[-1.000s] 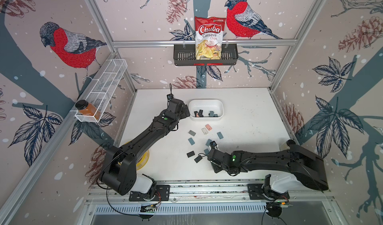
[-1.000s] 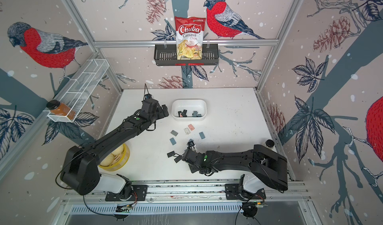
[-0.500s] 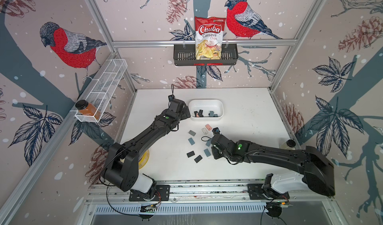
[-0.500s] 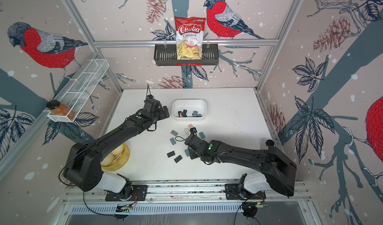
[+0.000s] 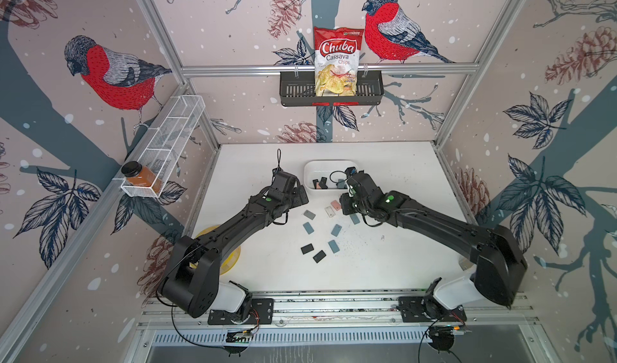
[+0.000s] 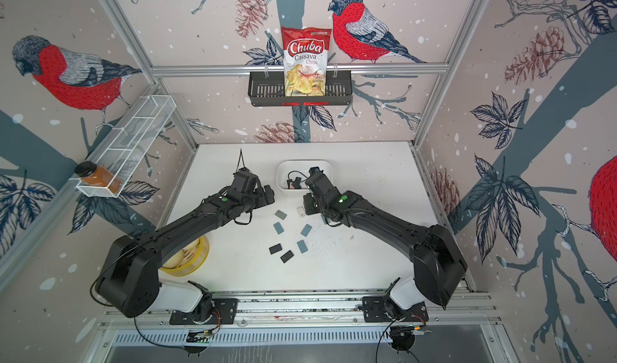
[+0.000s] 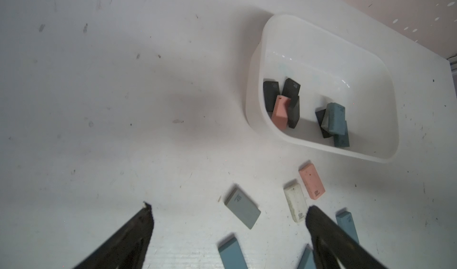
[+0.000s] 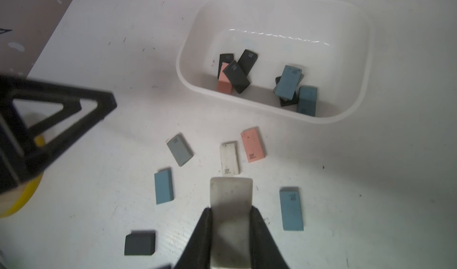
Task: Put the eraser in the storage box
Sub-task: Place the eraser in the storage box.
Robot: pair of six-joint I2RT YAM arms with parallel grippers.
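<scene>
**Q:** What do the right fingers have?

**A:** The right gripper [image 8: 231, 209] is pinched tight on a pale eraser [image 8: 231, 191]. It grips the eraser by the long sides, and the free end pokes out past the tips. That probably lets the eraser fall clean once the jaws part. The eraser hangs in the air above the table, short of the box [image 8: 284, 20].

**Q:** And the left?

**A:** The left gripper [image 7: 228, 212] is spread wide and holds nothing. It hovers near a corner of the box, still moving down and toward the front of the table.

**Q:** What is in the box?

**A:** Stored erasers [image 8: 288, 82] in black, blue and pink lie in two clumps by the near wall. The far half is bare, which looks the easiest place for a drop.

**Q:** And around it?

**A:** Loose erasers [image 8: 179, 149] are scattered just before the box: grey, white, pink, blue and black. They lie flat and mostly apart.

**Q:** The surface and the room?

**A:** The table [image 5: 384, 164] is white, scuffed and speckled. The walls are papered with red-breasted birds, leaves and pine cones. On the back wall a black basket [image 5: 370, 87] holds a chips bag [image 5: 335, 62]. On a side wall a wire rack [image 5: 173, 127] holds a jar [image 5: 138, 176]
</scene>
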